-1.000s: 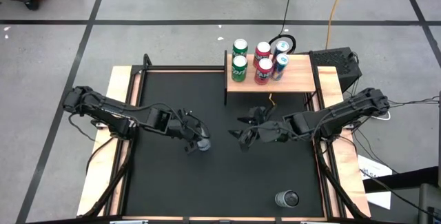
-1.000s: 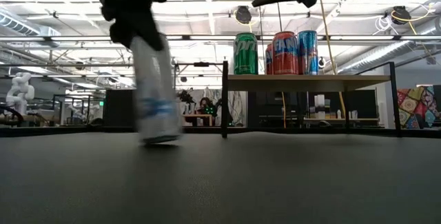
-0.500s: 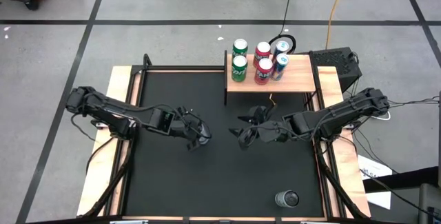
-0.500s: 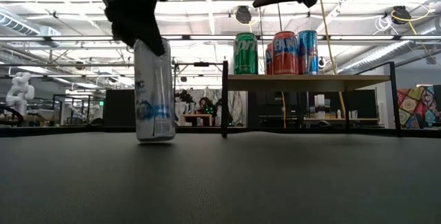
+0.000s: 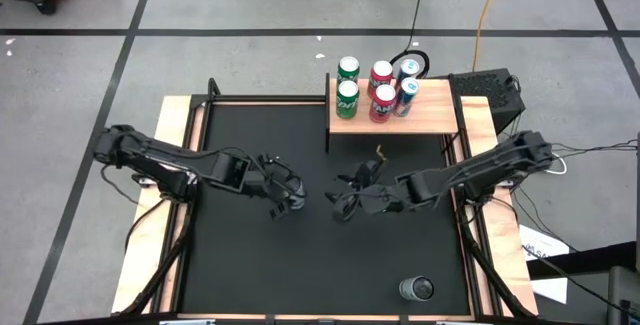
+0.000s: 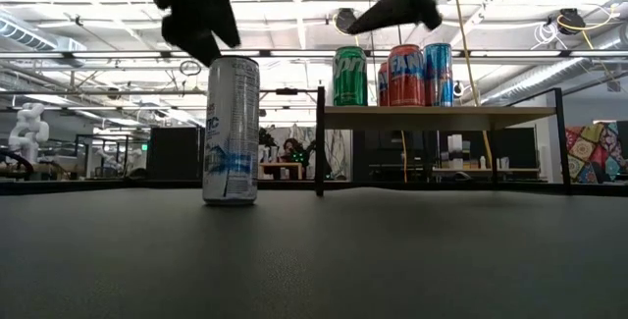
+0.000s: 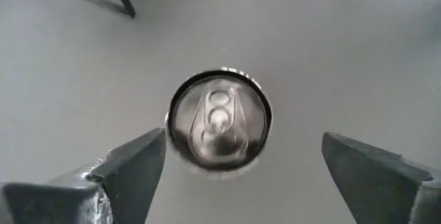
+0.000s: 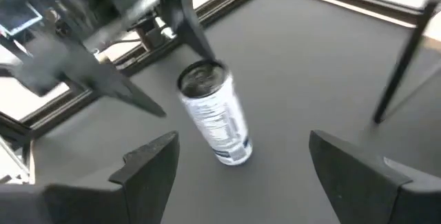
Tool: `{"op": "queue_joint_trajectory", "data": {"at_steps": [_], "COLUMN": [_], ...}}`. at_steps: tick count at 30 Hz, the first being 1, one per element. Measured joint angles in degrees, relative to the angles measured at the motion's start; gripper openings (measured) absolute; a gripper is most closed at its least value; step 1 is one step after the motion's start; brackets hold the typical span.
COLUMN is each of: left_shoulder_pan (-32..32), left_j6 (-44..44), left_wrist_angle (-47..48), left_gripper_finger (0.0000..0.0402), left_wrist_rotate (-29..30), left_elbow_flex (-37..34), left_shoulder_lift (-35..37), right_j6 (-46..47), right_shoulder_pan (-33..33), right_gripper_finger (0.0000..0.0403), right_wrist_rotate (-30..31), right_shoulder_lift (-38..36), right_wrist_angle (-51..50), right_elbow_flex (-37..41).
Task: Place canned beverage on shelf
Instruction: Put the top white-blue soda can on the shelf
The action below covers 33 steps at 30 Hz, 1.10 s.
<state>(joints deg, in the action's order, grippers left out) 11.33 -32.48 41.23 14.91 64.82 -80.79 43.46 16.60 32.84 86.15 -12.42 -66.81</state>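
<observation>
A: High view, biggest first: black mat over the table, wooden edges showing on both sides.

B: Next down?

A: Shelf, light-brown board on thin black posts at the mat's far edge. Five cans on it: two green cans, two red cans, one blue can, bunched toward the board's left half. Right half bare.

B: Arms?

A: Left arm reaches in from the left; left gripper sits above the tall silver can, fingers spread wide on either side, not touching it. Left wrist view looks straight down on the can's lid between the two open fingers.

B: And the other?

A: Right gripper is mid-mat, near the can, fingers parted, holding nothing. Its wrist view has the silver can ahead, between them.

B: Can itself?

A: Upright on the mat, well short of the shelf. Low view shows it resting flat.

B: Smallest item?

A: Dark can near the mat's front edge, right side, apart from everything.
</observation>
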Motion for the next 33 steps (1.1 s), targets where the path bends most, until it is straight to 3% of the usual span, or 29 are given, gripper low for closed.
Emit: {"op": "queue_joint_trajectory", "data": {"at_steps": [5,12,18,26,33], "left_shoulder_pan": [0.00,-0.80,-1.99,-1.95,-1.95], "left_j6": [1.97,0.36,-8.93,-13.63,-13.60], "left_wrist_angle": [7.20,15.46,25.05,28.95,28.73], "left_gripper_finger": [0.0386,0.0386,0.0386,0.0387,0.0387], "left_wrist_rotate": [0.05,4.81,7.95,8.11,9.32], "left_elbow_flex": [3.53,4.07,4.07,4.07,4.04], "left_shoulder_lift": [3.42,10.22,14.32,16.13,15.78], "right_j6": [-5.53,-18.47,-14.22,-7.26,-13.44], "right_shoulder_pan": [0.00,-0.97,-3.05,-4.07,-4.37], "right_gripper_finger": [0.0311,0.0317,0.0349,0.0362,0.0356], "right_wrist_rotate": [0.02,5.12,7.81,7.52,1.54], "right_shoulder_lift": [7.02,18.78,25.32,27.19,27.50], "right_wrist_angle": [10.45,10.31,10.05,8.37,8.70], "right_elbow_flex": [-0.90,-12.77,-19.66,-20.74,-20.74]}}
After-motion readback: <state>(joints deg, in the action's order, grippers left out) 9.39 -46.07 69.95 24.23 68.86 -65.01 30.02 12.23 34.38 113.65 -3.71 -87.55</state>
